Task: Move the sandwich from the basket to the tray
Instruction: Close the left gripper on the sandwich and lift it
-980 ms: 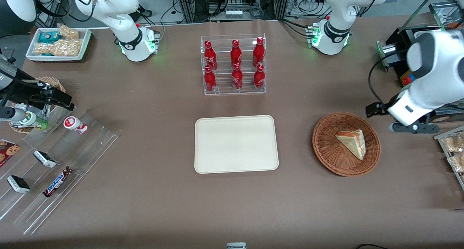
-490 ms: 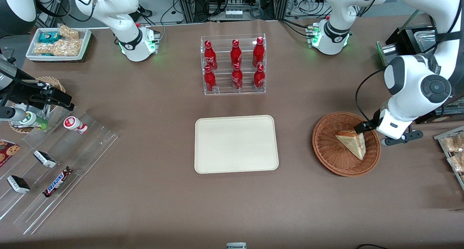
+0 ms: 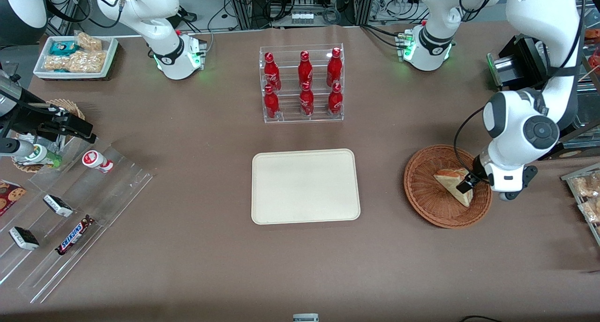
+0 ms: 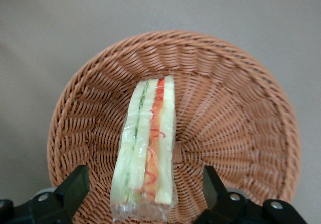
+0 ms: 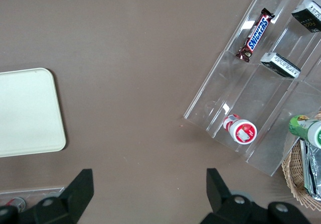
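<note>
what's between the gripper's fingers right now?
Left wrist view: the sandwich, lying in the basket, is below the open gripper's fingers, with nothing between them, not yet clamped.

Brown woven wicker basket [image 4: 241,108], white sandwich [image 4: 148,148] striped green and red-orange, cream-beige tray [image 3: 305,186], black-fingered gripper [image 4: 143,189]

Probably a robotics lab staged as a snack shop: cable-strung equipment racks [image 3: 300,3] at twelve o'clock, stepped cola bottle display [image 3: 302,84] mid-table.

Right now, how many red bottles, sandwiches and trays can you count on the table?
Red bottles: 6
Sandwich: 1, in the basket, with the open gripper over it
Tray: 1
Total: 8
</note>
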Tool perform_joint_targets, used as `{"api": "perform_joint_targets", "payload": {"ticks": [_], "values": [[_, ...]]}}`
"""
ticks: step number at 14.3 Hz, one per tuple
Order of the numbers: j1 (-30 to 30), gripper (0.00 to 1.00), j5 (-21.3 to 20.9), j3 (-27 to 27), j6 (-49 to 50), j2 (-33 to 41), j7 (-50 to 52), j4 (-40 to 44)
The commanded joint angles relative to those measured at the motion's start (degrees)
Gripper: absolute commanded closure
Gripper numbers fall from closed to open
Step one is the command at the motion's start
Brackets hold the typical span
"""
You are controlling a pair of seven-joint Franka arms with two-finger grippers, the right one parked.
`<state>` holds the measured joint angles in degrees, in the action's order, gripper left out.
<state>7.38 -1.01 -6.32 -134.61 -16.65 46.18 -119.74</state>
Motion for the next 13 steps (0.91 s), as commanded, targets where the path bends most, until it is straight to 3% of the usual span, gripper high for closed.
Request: {"api": "perform_joint_targets", "payload": {"ticks": [1, 2, 3, 4, 5, 6, 10, 13], "values": [[0.2, 0.01, 2.6, -0.3, -2.9, -3.0, 1.6, 0.1], [0.2, 0.13, 4.1, -0.2, -3.2, -3.5, 1.8, 0.1], [0.2, 0.41, 5.0, -0.2, -3.1, -3.5, 2.9, -0.1], [0.2, 0.74, 5.0, -0.3, -3.1, -3.0, 3.3, -1.5], [0.2, 0.9, 5.0, -0.3, -2.6, -2.4, 3.3, -1.7], [0.3, 0.95, 5.0, -0.2, -1.8, -1.8, 3.3, -1.6], [1.1, 0.97, 4.8, 0.2, 6.9, 0.6, 2.7, 3.5], [6.7, 0.97, 4.9, 0.9, 12.2, 0.0, 3.5, 10.3]]}}
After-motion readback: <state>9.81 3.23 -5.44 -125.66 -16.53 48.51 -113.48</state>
